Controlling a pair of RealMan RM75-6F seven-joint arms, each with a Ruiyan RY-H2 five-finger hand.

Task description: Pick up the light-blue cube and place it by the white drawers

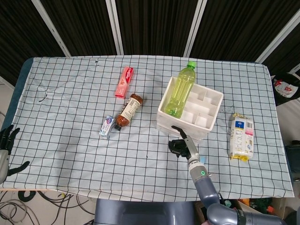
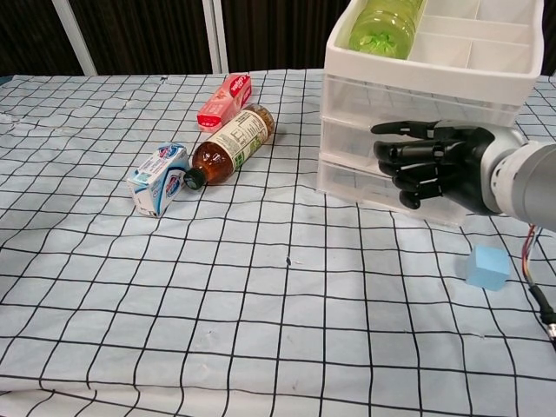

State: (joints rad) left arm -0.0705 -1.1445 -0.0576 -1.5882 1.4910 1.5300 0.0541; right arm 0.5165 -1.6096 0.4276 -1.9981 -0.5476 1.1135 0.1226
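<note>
The light-blue cube (image 2: 487, 266) lies on the checked cloth at the right, just below and to the right of my right hand (image 2: 430, 165). In the head view only a sliver of the cube (image 1: 202, 159) shows beside my forearm. My right hand (image 1: 180, 146) hovers against the front of the white drawers (image 2: 365, 104), fingers stretched out to the left, holding nothing. The white drawers (image 1: 209, 104) carry a green bottle (image 1: 180, 91) on top. My left hand (image 1: 7, 140) hangs off the table's left edge, fingers apart and empty.
A brown bottle (image 2: 230, 143), a small blue-and-white carton (image 2: 159, 178) and a red box (image 2: 225, 100) lie left of the drawers. A yellow-and-white packet (image 1: 242, 137) lies to the right of the drawers.
</note>
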